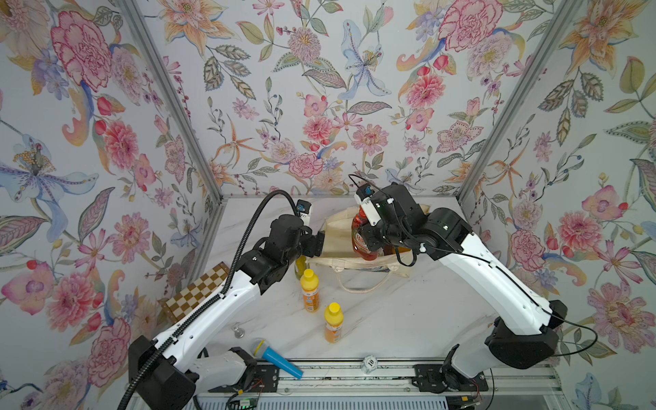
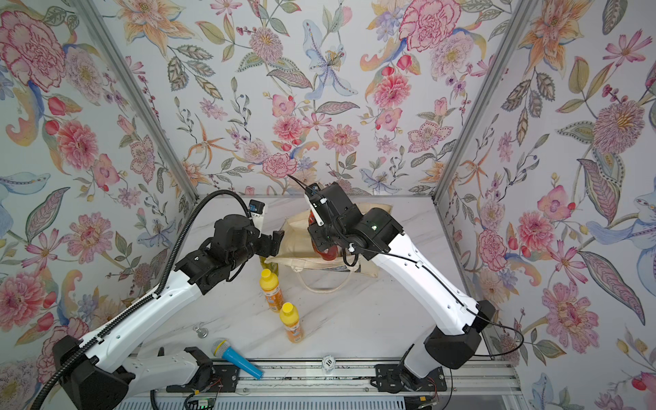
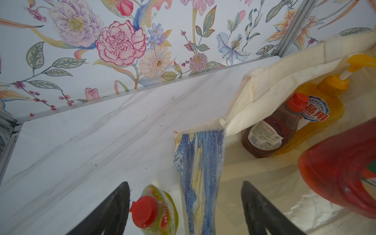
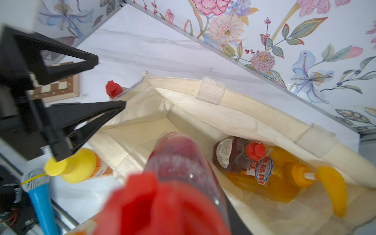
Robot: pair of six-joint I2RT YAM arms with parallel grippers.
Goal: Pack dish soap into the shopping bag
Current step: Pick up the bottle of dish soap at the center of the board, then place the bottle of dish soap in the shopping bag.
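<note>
As I view it, right jaws: clamped on the dark red bottle point(image 1: 359, 230) at the mouth of the shopping bag point(image 1: 340, 262).
Left jaws: wide apart, straddling the bag's wall, holding nothing.

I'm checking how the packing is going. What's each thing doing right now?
shopping bag: mouth open.
pump bottle: inside the bag.
dark red bottle: inside the bag, against the pump bottle.
second dark red bottle: gripped by the right hand, at the bag's mouth.
yellow-green bottle: upright on the table, beside the bag.
yellow-capped bottles: both upright on the table.
left hand: open, astride the bag's left side wall.
microphone: lying down.
</note>
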